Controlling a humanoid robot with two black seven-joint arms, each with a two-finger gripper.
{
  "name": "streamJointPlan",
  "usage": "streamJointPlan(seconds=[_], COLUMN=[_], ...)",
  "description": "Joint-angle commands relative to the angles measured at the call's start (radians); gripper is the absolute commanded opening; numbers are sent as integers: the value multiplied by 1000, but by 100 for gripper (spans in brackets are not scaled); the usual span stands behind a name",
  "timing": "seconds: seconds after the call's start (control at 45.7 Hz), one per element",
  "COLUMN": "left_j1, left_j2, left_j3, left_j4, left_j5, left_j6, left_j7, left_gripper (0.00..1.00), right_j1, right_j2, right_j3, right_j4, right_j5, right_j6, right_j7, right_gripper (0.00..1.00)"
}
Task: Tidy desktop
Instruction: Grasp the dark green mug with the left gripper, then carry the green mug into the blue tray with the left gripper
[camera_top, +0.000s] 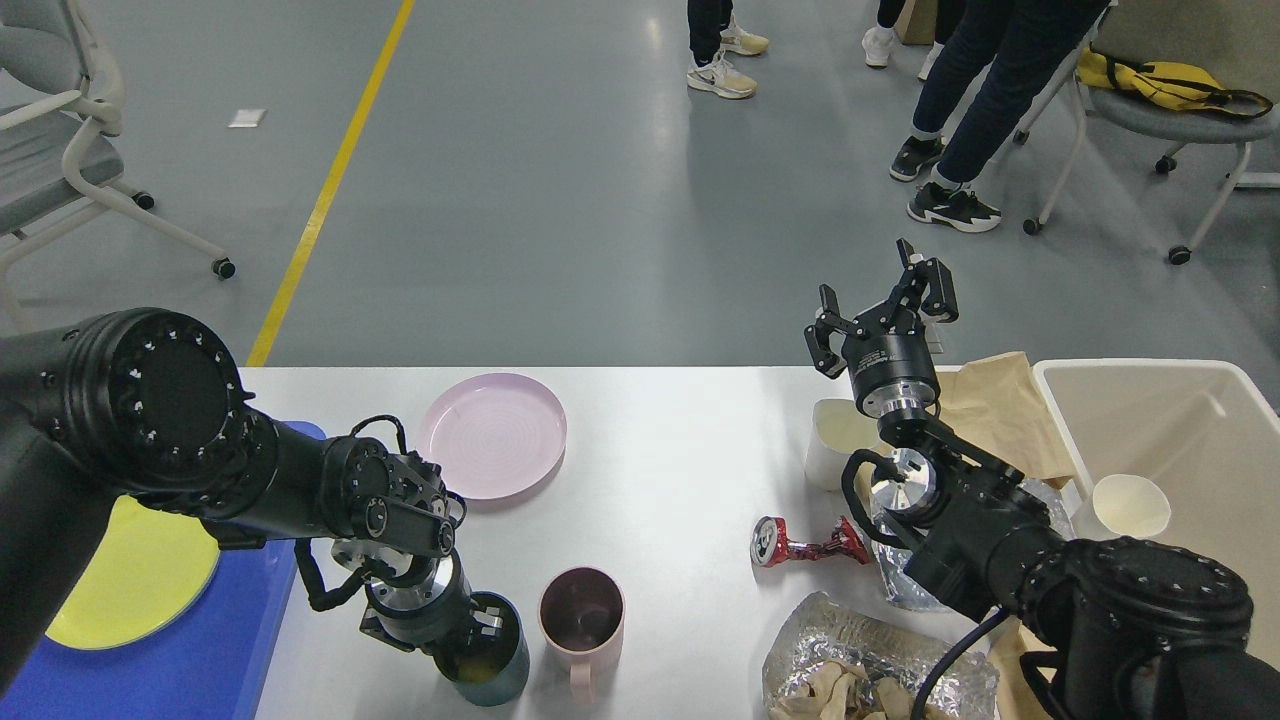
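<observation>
Head view: white counter (660, 450) spanning frame centre, cluttered. Left claw (478, 640) dipping into rim of teal cup (492, 662) at near edge, beside pink mug (582, 612); whether fingers are gripping rim, cannot tell. Right claw (880, 300) hovering high over far right side, fingers apart, holding nothing. Step in hand, as judged: taking teal cup. Next move calling for firm rim grip, straight lift clear of mug, carry left to blue tray (190, 660).
</observation>
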Motion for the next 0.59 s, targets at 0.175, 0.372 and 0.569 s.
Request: streamJointPlan(seconds=[0.175, 0.372, 0.569], left_j1=[-116, -277, -481], left_j2=[55, 121, 225], left_j3=[-3, -1, -6], left_j4=[-118, -187, -224], left_j5=[15, 20, 20], left_j6=[-14, -69, -281], left_j7=[3, 3, -14], left_gripper=[0, 0, 0], right_j1=[0, 0, 0], right_j2=[0, 0, 0], right_j3=[0, 0, 0], right_j4=[0, 0, 0], right_j5=[0, 0, 0], right_j6=[0, 0, 0], right_j7=[0, 0, 1], right_gripper=[100, 100, 100])
